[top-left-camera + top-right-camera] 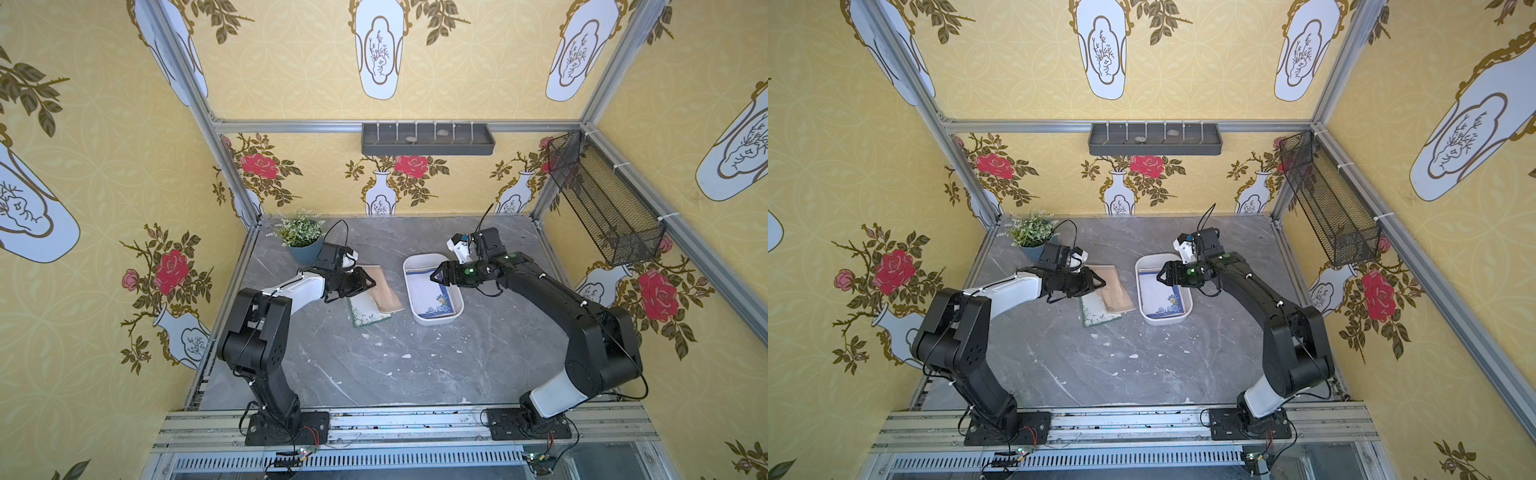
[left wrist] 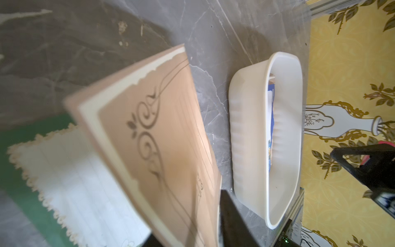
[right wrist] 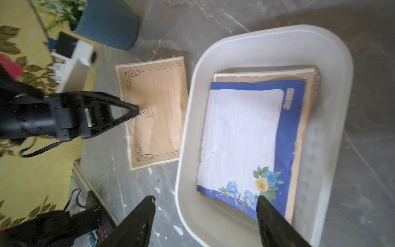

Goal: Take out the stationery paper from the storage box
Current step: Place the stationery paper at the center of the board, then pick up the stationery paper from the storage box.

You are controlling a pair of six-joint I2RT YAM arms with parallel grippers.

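A potted plant stands in the far left corner of the grey marble table, which is flecked with white. A grey tray hangs on the back wall, and a black mesh basket on the right wall.

Both arms bent inward, end effectors facing each other across the middle

The left arm rises from its base, folds at the elbow and reaches forward and inward, its left end effector held low with jaws partly parted. The right arm mirrors it, forearm angled down; the right end effector stands wide open, both fingers spread apart in the right wrist view.
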